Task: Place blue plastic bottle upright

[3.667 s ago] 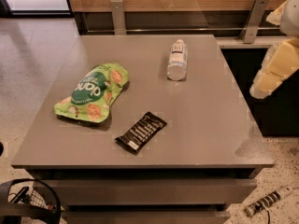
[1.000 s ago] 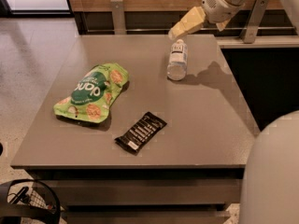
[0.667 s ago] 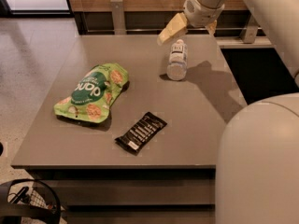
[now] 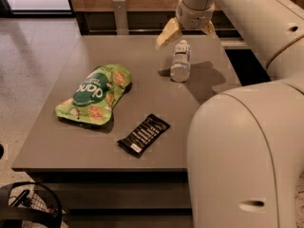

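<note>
The blue plastic bottle (image 4: 180, 61) is a small clear bottle with a white label. It lies on its side at the far right of the grey table (image 4: 95, 146), with its cap end pointing away from me. My gripper (image 4: 187, 32) hangs just above the far end of the bottle. It is open, with one pale yellow finger (image 4: 168, 35) to the left of the cap and the other to the right. The fingers do not touch the bottle.
A green snack bag (image 4: 94, 96) lies at the middle left of the table. A black snack bar (image 4: 143, 134) lies near the front edge. My large white arm (image 4: 242, 146) fills the right side of the view and hides the table's right edge. A low wall runs behind the table.
My arm has swung in from the right, and the gripper has moved left and down until it is over the bottle's far end. The bottle, bag and bar have not moved.
</note>
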Controlling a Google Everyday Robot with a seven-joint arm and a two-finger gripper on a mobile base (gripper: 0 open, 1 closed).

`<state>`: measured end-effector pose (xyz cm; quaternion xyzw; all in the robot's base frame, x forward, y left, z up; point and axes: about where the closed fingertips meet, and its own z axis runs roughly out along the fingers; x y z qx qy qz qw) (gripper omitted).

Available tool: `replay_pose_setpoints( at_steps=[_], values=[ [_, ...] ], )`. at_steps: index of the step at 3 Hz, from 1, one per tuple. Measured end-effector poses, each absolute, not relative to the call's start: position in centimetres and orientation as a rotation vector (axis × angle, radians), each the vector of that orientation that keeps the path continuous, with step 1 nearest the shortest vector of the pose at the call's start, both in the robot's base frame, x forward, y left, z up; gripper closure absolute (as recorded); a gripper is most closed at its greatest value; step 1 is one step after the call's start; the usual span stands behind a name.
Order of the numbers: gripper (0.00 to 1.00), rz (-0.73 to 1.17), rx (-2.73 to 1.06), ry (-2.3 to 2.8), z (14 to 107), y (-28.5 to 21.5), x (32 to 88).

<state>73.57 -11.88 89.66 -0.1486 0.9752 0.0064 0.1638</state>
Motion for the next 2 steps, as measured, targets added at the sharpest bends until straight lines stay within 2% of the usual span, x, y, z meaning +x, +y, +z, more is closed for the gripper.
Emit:
replay_pose_setpoints(
  at_steps=[2],
  values=[
    [0.00,0.059,-0.329,2.837,87.7,-12.9,75.0]
  ],
)
